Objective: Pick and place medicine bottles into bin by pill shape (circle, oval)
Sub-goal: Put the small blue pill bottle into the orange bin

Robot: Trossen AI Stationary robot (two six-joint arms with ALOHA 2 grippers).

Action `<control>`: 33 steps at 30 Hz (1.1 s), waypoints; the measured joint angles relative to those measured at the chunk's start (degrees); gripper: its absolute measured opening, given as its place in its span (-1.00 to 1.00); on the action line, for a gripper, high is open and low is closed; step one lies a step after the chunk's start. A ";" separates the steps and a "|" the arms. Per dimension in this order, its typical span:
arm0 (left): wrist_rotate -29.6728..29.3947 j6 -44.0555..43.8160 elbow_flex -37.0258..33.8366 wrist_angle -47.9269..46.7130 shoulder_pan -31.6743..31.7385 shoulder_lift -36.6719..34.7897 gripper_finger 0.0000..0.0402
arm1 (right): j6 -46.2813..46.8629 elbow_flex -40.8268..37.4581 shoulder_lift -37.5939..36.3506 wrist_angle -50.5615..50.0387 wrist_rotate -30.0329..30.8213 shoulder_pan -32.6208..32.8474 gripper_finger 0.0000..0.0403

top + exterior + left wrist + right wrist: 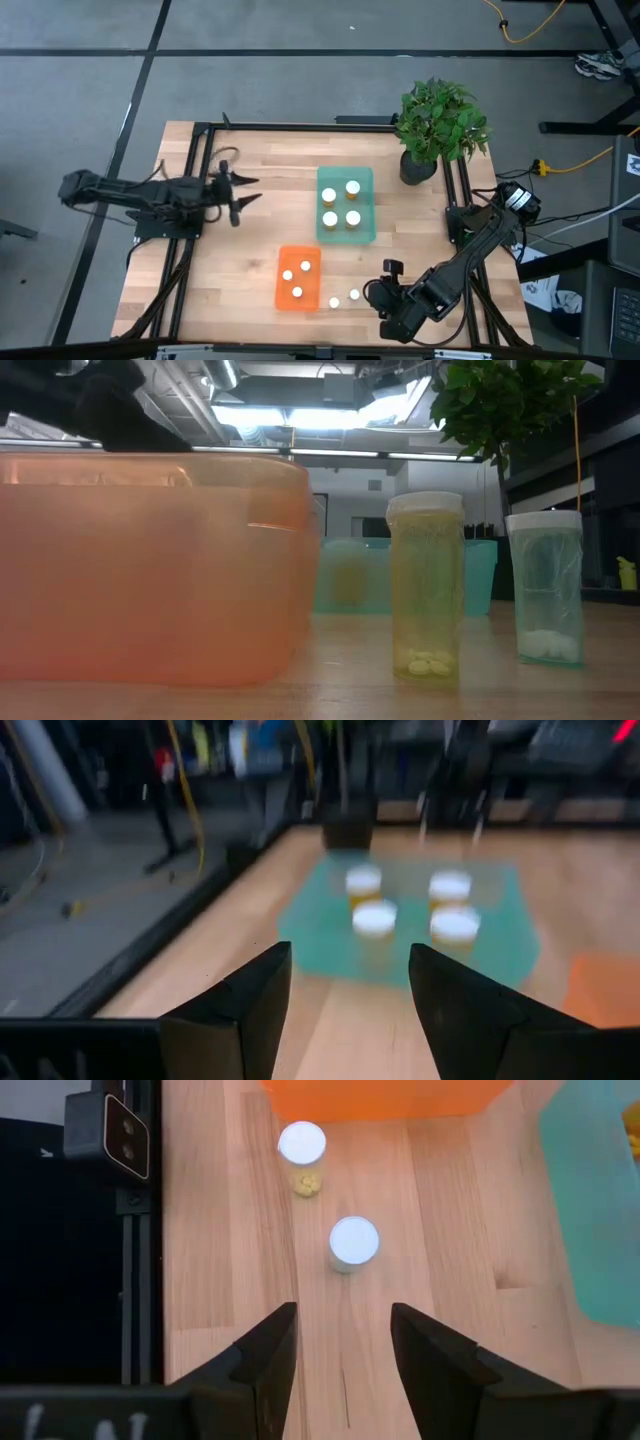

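Observation:
Two medicine bottles with white caps stand upright on the wood near the table's front edge: one (334,302) with yellow pills (426,585) and one (354,295) with white pills (545,585). My right gripper (378,293) is open just to their right, its fingers (343,1345) pointing at the nearer bottle (354,1240) without touching it. The orange bin (298,277) holds three bottles. The teal bin (345,204) holds several. My left gripper (243,197) hangs open at the table's left side, facing the teal bin (410,930).
A potted plant (440,125) stands at the far right corner. Black frame rails (190,250) run along the table's left and right sides. Bare wood lies between my left gripper and the bins.

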 joint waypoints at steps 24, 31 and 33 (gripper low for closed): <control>5.11 -1.80 -12.57 2.04 9.45 -23.22 -0.03 | -4.25 0.00 0.00 -0.03 0.11 0.00 -0.18; 7.03 -1.91 -12.57 1.89 9.29 -23.04 -0.03 | -4.36 0.00 0.00 0.03 0.03 0.00 -0.18; 7.07 -1.32 -12.57 1.88 9.25 -23.04 -0.03 | -4.35 0.00 0.00 0.08 -0.95 -0.02 -0.18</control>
